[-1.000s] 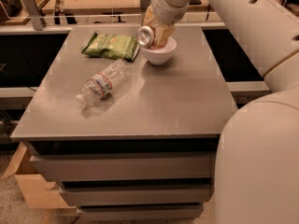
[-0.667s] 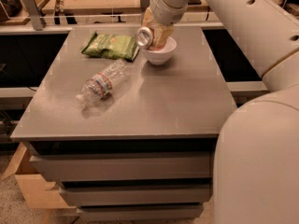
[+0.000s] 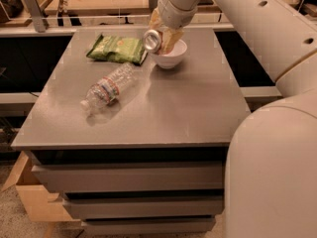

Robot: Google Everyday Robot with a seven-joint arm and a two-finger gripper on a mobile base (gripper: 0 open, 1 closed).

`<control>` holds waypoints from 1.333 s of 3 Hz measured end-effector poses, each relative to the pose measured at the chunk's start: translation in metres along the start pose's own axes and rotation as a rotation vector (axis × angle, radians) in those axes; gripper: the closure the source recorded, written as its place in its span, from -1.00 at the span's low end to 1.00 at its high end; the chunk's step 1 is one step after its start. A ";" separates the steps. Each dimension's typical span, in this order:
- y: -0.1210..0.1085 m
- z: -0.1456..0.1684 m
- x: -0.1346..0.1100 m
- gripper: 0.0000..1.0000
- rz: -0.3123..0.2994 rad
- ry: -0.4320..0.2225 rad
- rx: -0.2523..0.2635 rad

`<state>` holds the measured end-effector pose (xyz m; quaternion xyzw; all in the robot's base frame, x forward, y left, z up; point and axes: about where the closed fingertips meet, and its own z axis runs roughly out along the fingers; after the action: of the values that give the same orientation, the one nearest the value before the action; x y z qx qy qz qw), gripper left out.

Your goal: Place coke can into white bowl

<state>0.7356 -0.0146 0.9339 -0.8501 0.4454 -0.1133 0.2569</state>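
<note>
The coke can (image 3: 153, 40) lies tilted on its side in my gripper (image 3: 163, 36), its silver end facing the camera. It hangs just above the left rim of the white bowl (image 3: 171, 57), which stands at the far middle of the grey table (image 3: 163, 108). My gripper is opening around the can, with tan fingers (image 3: 170, 37) reaching down over the bowl. The can's orange-red body is mostly hidden behind the fingers.
A green snack bag (image 3: 116, 47) lies left of the bowl. A clear plastic water bottle (image 3: 106, 88) with a red label lies on its side at the table's left middle. My white arm and base fill the right side. A cardboard box (image 3: 29, 192) sits low left.
The gripper and can have barely moved, staying over the bowl's left rim. Nothing else has shifted.
</note>
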 end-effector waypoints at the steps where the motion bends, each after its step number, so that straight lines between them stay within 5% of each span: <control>1: 0.000 0.003 -0.001 -1.00 -0.001 -0.002 -0.003; 3: 0.002 0.008 0.006 -1.00 0.019 -0.022 -0.003; 4: 0.014 0.004 0.034 -1.00 0.087 0.011 -0.026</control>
<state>0.7471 -0.0474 0.9216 -0.8325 0.4850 -0.1006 0.2481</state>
